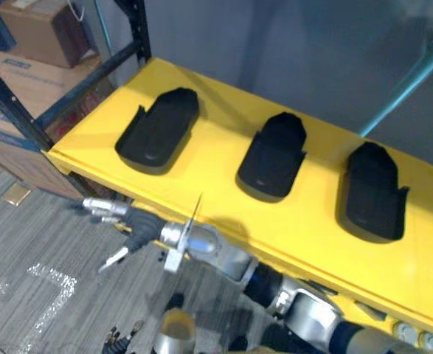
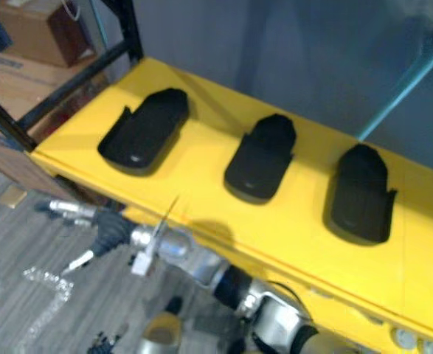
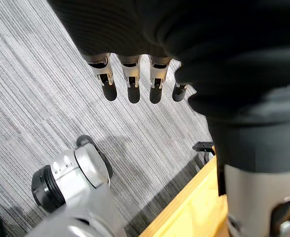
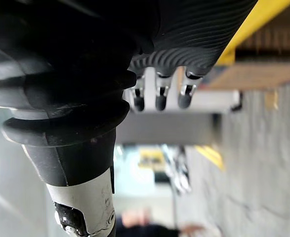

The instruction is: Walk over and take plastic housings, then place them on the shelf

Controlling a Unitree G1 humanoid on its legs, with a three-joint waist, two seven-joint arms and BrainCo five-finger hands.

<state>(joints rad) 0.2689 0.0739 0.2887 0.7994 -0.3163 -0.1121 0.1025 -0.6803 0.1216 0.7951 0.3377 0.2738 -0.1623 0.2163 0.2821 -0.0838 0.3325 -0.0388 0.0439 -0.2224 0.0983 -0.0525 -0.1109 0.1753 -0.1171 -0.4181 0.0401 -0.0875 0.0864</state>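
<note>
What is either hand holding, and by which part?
Nothing: left hand and right hand are open and empty; the three plastic housings lie on the yellow shelf.

A small cardboard box (image 1: 43, 29) sits on top of a larger cardboard box (image 1: 21, 81) at the upper left. Grey striped carpet (image 1: 24, 295) covers the floor. A small flat tan piece (image 1: 15, 194) lies on the carpet near the boxes. Pale shiny patches (image 1: 50, 284), possibly tape, mark the carpet. A blue-grey wall (image 1: 312, 51) stands behind, crossed by a slanting teal bar (image 1: 408, 81).
</note>
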